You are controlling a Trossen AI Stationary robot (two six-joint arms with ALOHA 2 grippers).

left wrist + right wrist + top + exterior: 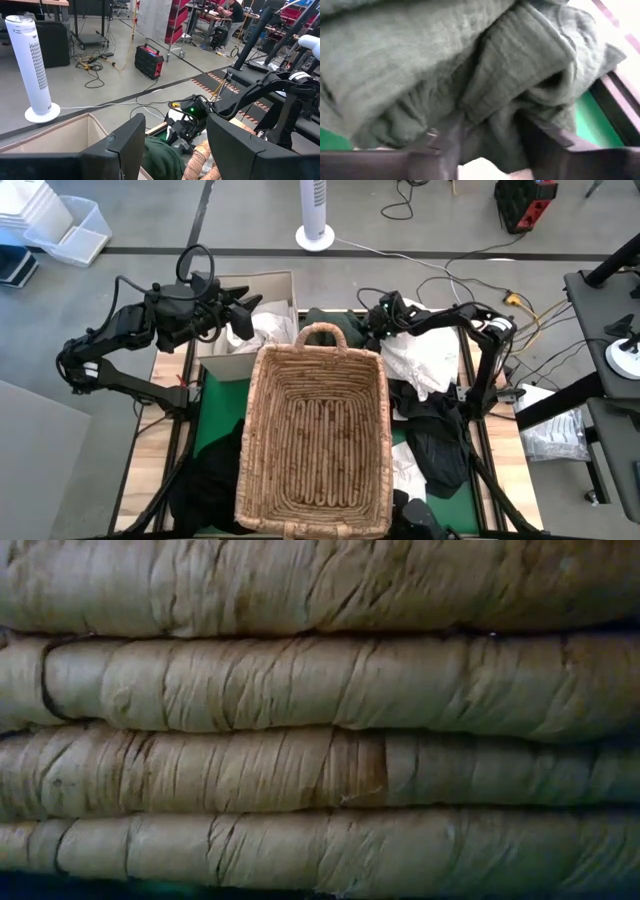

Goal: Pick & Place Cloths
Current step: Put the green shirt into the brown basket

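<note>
Several cloths lie around the empty wicker basket (262, 380). A dark green cloth (325, 317) is bunched behind the basket's handle, at the table's far edge. To the right are a white cloth (425, 360) and a black one (435, 440). Another black cloth (210, 480) lies left of the basket, and a white one (270, 330) is in the cardboard box. My right gripper (372, 323) is open, down in the dark green cloth (470, 65). My left gripper (243, 315) hovers open above the white cloth in the box, touching nothing. My right gripper (490, 137) has its open fingers (451, 137) sunk into the dark green cloth, slanting down from the table's right. A thick fold (492, 120) of it bulges between them. The cloth lies bunched on the mat, not lifted.
A cardboard box (235, 360) stands on the far left, on the green mat (215, 400). The basket wall (320, 720) fills the low view. A white tower fan (31, 65) and cables are on the floor beyond the table. A clear bag (555, 435) lies to the right.
</note>
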